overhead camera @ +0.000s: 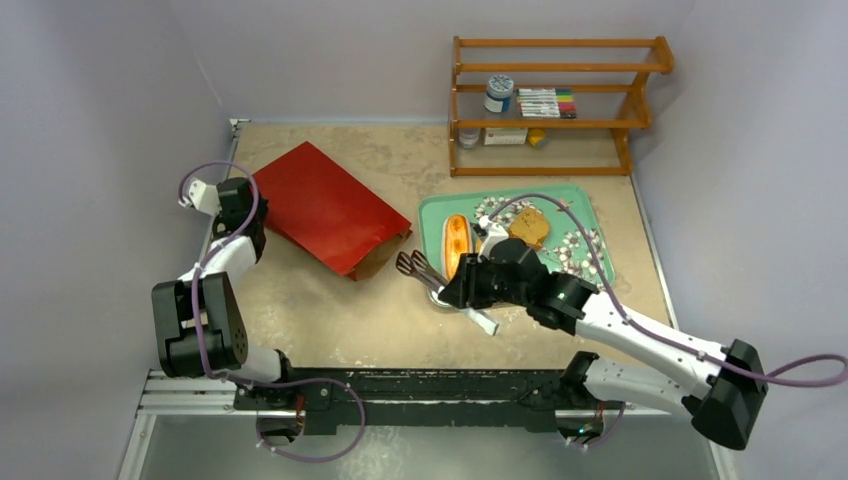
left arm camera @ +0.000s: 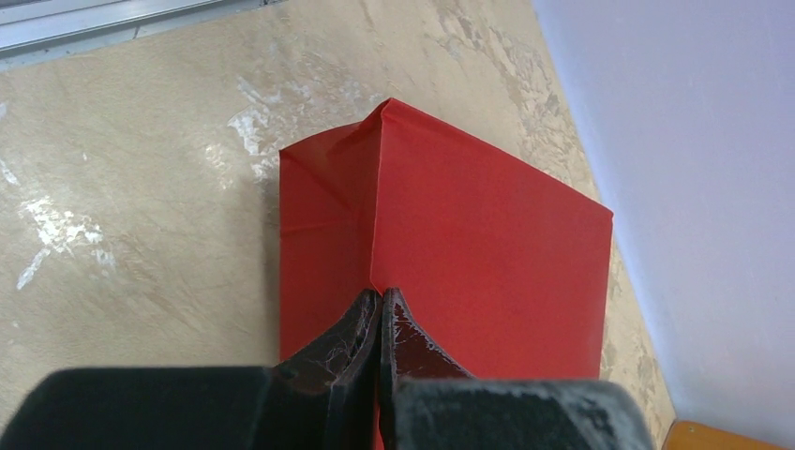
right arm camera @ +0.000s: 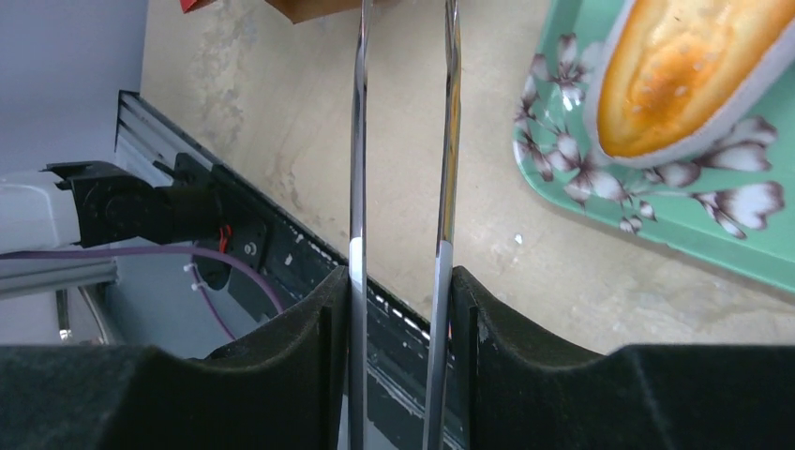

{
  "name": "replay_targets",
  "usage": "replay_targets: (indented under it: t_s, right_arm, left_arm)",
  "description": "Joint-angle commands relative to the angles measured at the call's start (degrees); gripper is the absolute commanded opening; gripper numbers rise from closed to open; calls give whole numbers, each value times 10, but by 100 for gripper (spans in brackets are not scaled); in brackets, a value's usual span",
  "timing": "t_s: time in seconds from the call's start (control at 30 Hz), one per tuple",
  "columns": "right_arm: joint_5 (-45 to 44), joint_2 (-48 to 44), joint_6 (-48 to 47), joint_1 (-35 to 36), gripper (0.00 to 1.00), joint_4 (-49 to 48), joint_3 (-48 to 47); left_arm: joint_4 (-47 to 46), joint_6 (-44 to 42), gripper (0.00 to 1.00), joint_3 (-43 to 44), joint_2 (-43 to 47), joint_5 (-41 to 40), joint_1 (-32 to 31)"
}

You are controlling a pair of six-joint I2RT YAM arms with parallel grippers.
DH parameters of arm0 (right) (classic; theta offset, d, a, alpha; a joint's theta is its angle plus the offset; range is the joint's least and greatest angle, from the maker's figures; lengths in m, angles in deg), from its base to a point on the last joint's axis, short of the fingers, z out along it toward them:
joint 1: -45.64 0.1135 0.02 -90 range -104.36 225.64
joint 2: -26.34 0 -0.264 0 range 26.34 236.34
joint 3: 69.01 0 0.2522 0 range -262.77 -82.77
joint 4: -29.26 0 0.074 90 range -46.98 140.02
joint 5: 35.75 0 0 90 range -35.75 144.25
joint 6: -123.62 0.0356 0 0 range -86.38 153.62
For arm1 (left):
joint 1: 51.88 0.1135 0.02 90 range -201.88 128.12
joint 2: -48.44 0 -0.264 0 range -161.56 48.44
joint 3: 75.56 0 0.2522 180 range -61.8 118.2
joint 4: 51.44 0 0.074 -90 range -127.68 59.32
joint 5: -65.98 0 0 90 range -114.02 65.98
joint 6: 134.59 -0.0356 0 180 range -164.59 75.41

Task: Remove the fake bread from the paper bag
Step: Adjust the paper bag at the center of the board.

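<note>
The red paper bag [overhead camera: 325, 205] lies flat on the table, its brown-lined mouth [overhead camera: 381, 262] facing the tray. My left gripper [overhead camera: 232, 200] is at the bag's far closed end. In the left wrist view it [left arm camera: 382, 296] is shut, pinching a raised crease of the bag [left arm camera: 469, 225]. My right gripper [overhead camera: 462, 285] is shut on metal tongs [right arm camera: 361, 141], both tong arms pressed between its pads [right arm camera: 403, 281]. The tong tips [overhead camera: 410, 265] hang just outside the bag mouth with nothing in them. On the tray lie a long loaf [overhead camera: 457, 245] [right arm camera: 684, 66] and a toast slice [overhead camera: 528, 227].
The green floral tray [overhead camera: 590, 215] [right arm camera: 656, 216] sits right of the bag. A wooden shelf [overhead camera: 555, 100] with a jar and markers stands at the back right. Purple walls close in on both sides. The black base rail [overhead camera: 420, 385] runs along the near edge.
</note>
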Motion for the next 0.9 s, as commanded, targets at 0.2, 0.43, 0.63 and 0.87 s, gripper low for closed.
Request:
replay_targets:
  t_s: [0.2,0.43,0.63,0.87]
  right_arm:
    - [6,126,-7,13,42,-212,-25]
    - [28,199,1,21,42,-306,-21]
    - [32,266,-26,24,43,-351,-67]
    - [23,353,-35,28,42,-408,-97]
  left_arm:
    - [29,-14,0,60,-10,45,24]
    - [53,-29,0,94,-38,61,27]
    - [68,-54,0,107,-56,73,34]
    - [76,-80,0,118,-85,91,45]
